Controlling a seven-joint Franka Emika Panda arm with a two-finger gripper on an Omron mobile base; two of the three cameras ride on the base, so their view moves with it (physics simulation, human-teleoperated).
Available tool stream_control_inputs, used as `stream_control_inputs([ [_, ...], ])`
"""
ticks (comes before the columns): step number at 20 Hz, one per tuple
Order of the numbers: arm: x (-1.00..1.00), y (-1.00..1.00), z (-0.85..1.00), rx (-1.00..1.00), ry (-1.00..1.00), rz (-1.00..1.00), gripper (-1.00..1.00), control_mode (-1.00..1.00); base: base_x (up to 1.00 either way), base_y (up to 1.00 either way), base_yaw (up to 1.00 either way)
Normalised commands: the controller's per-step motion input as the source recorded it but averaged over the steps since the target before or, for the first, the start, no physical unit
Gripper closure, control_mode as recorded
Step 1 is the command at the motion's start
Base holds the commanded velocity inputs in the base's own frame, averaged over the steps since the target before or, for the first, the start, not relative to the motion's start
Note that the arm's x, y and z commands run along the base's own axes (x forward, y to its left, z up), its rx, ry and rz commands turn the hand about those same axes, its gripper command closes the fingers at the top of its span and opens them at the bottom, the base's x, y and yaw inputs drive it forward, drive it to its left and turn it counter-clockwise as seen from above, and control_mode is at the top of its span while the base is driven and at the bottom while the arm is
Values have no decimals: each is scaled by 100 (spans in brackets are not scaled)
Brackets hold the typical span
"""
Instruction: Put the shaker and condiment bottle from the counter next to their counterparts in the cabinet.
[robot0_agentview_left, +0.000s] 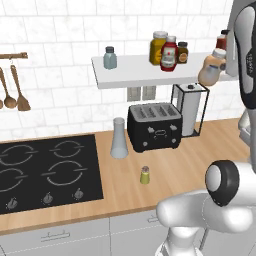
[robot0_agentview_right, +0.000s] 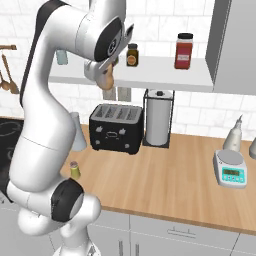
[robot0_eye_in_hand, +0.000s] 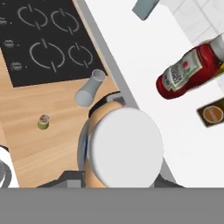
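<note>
While the small squat orange-peach condiment bottle (robot0_agentview_left: 212, 70) hangs clamped in the end effector (robot0_agentview_left: 220, 64) at the near edge of the long white wall shelf (robot0_agentview_left: 135, 75), right of the cluster of yellow, red and dark condiment bottles (robot0_agentview_left: 169, 52), it is not yet set down. Left to do: the tiny olive-yellow shaker (robot0_agentview_left: 145, 175) stands on the light wooden worktop (robot0_agentview_left: 165, 165), well below the pale blue-grey shaker (robot0_agentview_left: 110, 58).

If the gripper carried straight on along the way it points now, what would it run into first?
The gripper points downward, shut on the condiment bottle at the front edge of the cabinet. Going on, the bottle's base would probably meet that shelf edge first; if it clears it, the toaster below. Depth is unclear.
</note>
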Motion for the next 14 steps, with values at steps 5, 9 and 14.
stream_control_inputs([
  [5,0,0,18,0,0,-1,100,-100,0,0,0],
  [9,0,0,5,-5,0,-3,100,-100,0,0,0],
  [14,0,0,0,-9,-1,-5,100,-100,0,0,0],
])
